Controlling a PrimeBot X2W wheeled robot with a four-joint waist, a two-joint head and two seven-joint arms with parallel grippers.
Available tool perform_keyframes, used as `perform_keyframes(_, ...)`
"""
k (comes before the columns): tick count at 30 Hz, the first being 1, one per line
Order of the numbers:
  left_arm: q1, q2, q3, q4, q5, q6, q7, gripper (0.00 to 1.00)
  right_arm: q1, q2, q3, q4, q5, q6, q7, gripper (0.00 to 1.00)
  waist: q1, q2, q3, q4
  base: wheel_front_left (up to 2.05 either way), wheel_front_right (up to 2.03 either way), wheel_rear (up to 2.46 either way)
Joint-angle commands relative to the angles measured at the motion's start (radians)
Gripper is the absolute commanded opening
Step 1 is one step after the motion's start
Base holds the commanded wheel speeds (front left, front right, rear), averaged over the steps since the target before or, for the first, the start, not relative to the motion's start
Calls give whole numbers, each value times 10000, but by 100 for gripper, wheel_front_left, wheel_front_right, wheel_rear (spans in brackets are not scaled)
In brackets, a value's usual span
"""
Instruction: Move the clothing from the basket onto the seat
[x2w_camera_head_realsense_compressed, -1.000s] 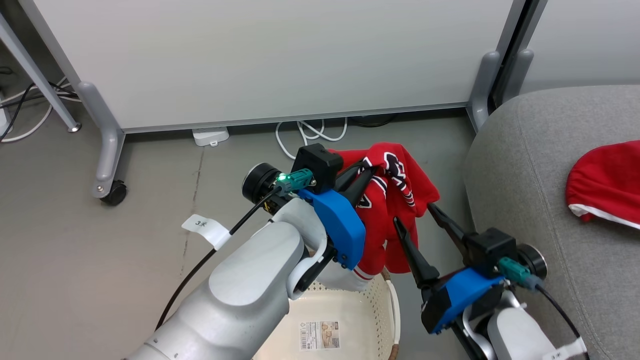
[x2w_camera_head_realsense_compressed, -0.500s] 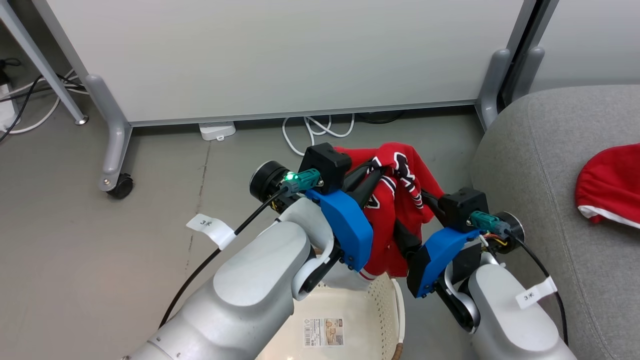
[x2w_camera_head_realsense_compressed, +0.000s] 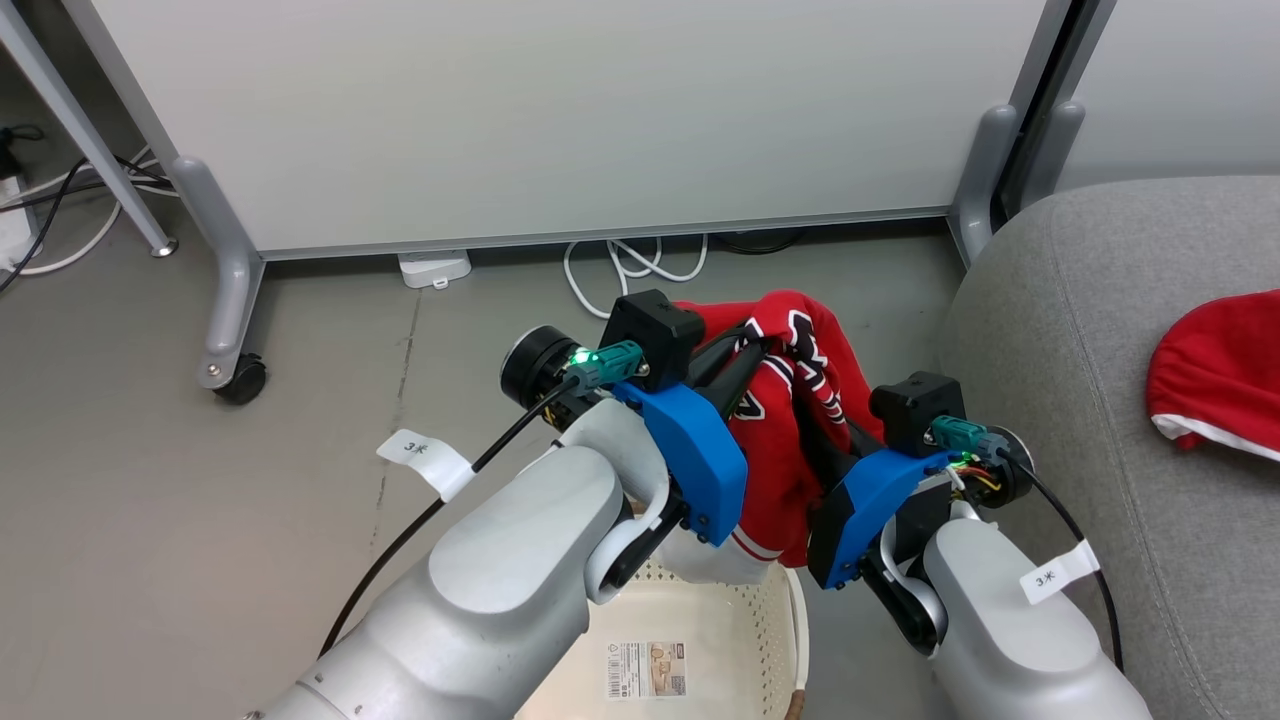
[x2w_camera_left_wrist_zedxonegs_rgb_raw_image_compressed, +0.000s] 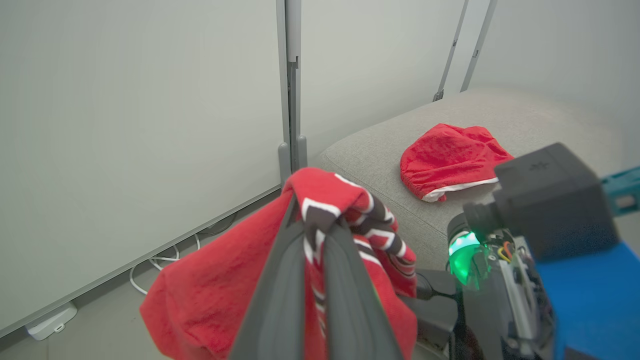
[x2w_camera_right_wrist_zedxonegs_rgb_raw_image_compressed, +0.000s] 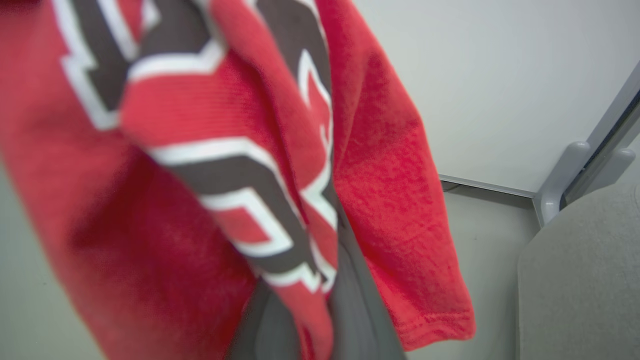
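Note:
A red jersey (x2w_camera_head_realsense_compressed: 790, 420) with black-and-white lettering hangs above the cream basket (x2w_camera_head_realsense_compressed: 765, 640) at the bottom of the head view. My left gripper (x2w_camera_head_realsense_compressed: 752, 345) is shut on its upper fold, and the left wrist view shows the cloth bunched over the closed fingers (x2w_camera_left_wrist_zedxonegs_rgb_raw_image_compressed: 300, 280). My right gripper (x2w_camera_head_realsense_compressed: 835, 425) reaches in from the right and is shut on the jersey (x2w_camera_right_wrist_zedxonegs_rgb_raw_image_compressed: 225, 150) lower down, its fingers (x2w_camera_right_wrist_zedxonegs_rgb_raw_image_compressed: 345, 310) pressed together in the cloth. A plain red garment (x2w_camera_head_realsense_compressed: 1215, 365) with white trim lies on the grey seat (x2w_camera_head_realsense_compressed: 1080, 330) to the right.
White partition panels stand behind on grey feet (x2w_camera_head_realsense_compressed: 215, 290) with a castor (x2w_camera_head_realsense_compressed: 240, 380). White cables (x2w_camera_head_realsense_compressed: 640, 265) and a small white adapter (x2w_camera_head_realsense_compressed: 433, 268) lie on the grey floor below them. A label (x2w_camera_head_realsense_compressed: 645, 668) shows on the basket's bottom.
My right gripper came left to the hanging jersey and shut on it. The left gripper kept its hold. The camera shifted slightly.

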Motion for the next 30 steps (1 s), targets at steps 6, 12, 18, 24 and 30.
perform_keyframes(6,-125,22,-11,23,-64,76,-89,0,-290,-15,258,349,289,5,-220,0,-1,0,-30,-46,0,0,0)
perform_keyframes(12,-123,46,-33,49,-80,130,-136,0,-392,-15,427,565,483,5,-355,0,-1,0,-65,-88,0,0,0)
perform_keyframes(18,-102,81,-52,12,-62,229,-195,58,-487,-15,574,774,591,5,-434,0,-1,0,-82,-109,0,0,0)
perform_keyframes(24,-66,81,-39,37,-34,428,-308,100,-562,-15,618,919,659,5,-589,0,-1,0,-104,-99,0,0,0)
perform_keyframes(30,-58,125,-45,22,-76,475,-351,100,-654,-15,705,1033,711,5,-670,0,-1,0,-96,-78,0,0,0)
